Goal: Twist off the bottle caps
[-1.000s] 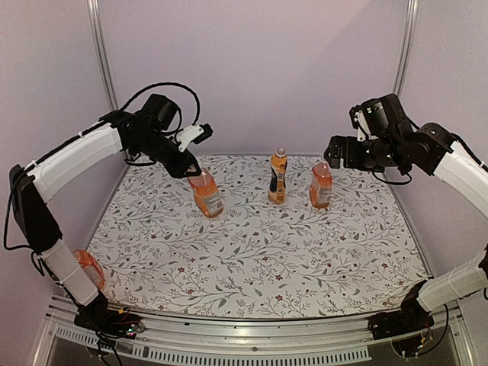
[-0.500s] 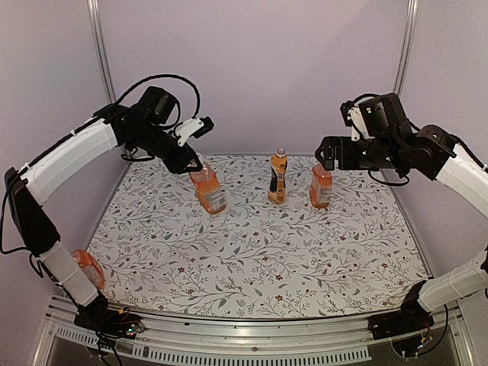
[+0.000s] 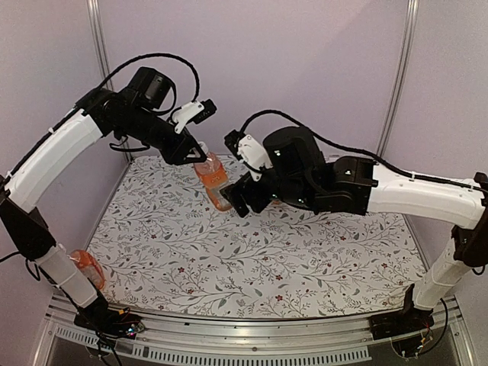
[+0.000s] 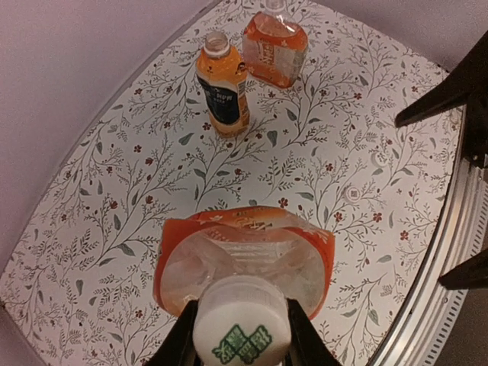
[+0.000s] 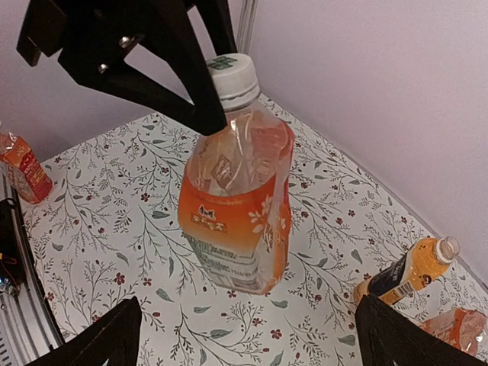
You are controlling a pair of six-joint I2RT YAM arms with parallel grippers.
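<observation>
the white cap (image 4: 240, 335) isn't off yet. it's on the squat bottle (image 3: 213, 178), which now hangs tilted over the far left of the table (image 3: 305, 267), higher than a second ago. the left gripper (image 3: 195, 155) is clamped on the neck right at the cap, same grip as before.

big change: the right gripper (image 3: 241, 200) has swung in from the far right corner and sits just beside the bottle, jaws spread wide, nothing in them. looks to me like one arm will steady while the other twists, so the unscrewing itself hasn't started.

the overhead view hides the two far bottles behind the right arm. the left wrist camera shows them standing: the dark-label bottle (image 4: 223, 91) and a second squat bottle (image 4: 274, 47). the right wrist camera picks up the fourth bottle (image 5: 23, 169) at the near left edge.
</observation>
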